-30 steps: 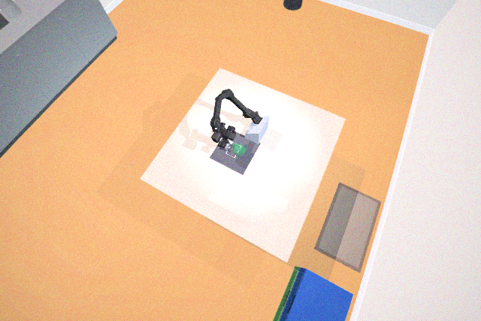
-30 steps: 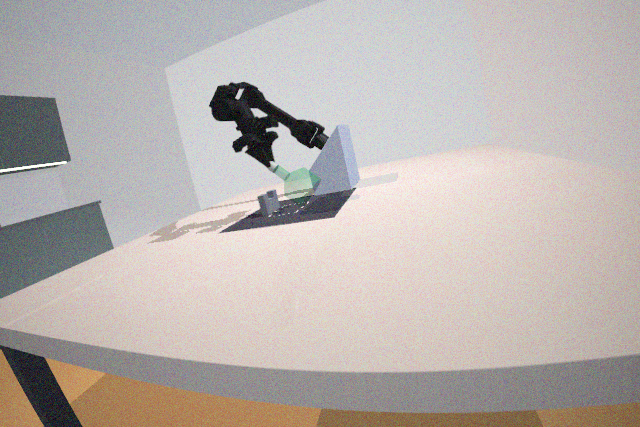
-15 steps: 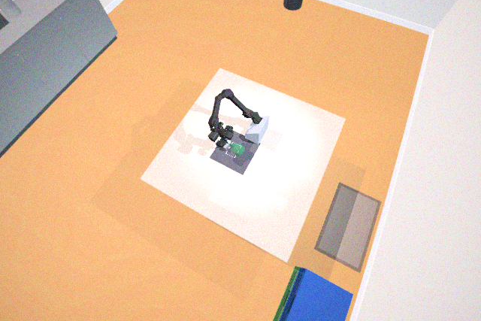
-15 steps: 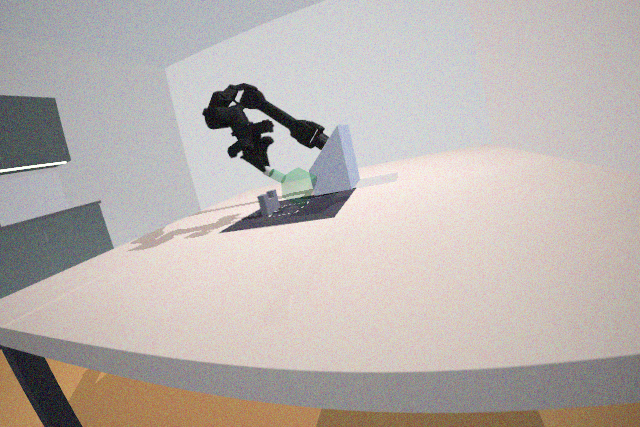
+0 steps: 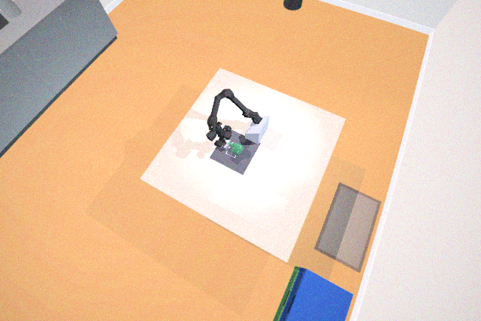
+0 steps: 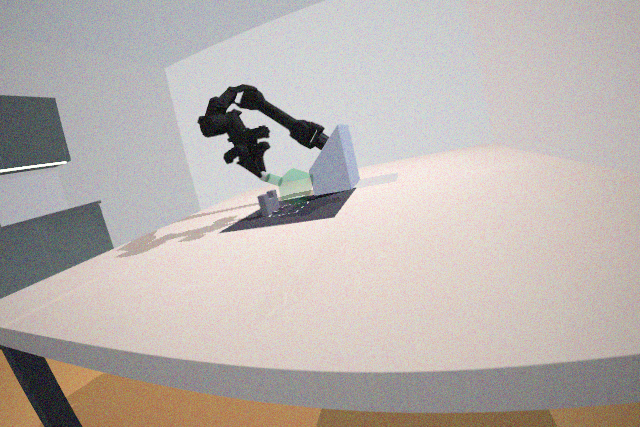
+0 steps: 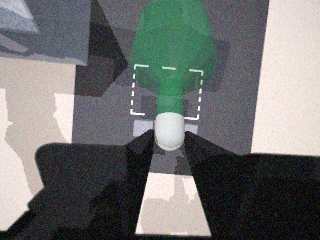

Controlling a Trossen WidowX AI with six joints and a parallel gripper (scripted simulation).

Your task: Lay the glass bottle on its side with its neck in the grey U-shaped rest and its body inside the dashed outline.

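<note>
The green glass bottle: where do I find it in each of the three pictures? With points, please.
Top: just below and slightly left of the picture's centre line crossing, over the dark mat (image 5: 241,168) (image 6: 328,207) (image 7: 240,30), a small green patch.
Exterior: near the middle, the pale green bottle (image 5: 237,149) (image 6: 295,185) (image 7: 172,45).
Wrist: upper middle, deep green with a whitish tip.
Shared landmark: the dark mat.

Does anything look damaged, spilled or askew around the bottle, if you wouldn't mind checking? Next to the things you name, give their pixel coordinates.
Nothing stands out: the green bottle (image 5: 236,149) (image 6: 295,185) (image 7: 173,42) tilts, but the claw (image 6: 264,176) (image 7: 169,134) grips its neck; I see no break or spill.
</note>
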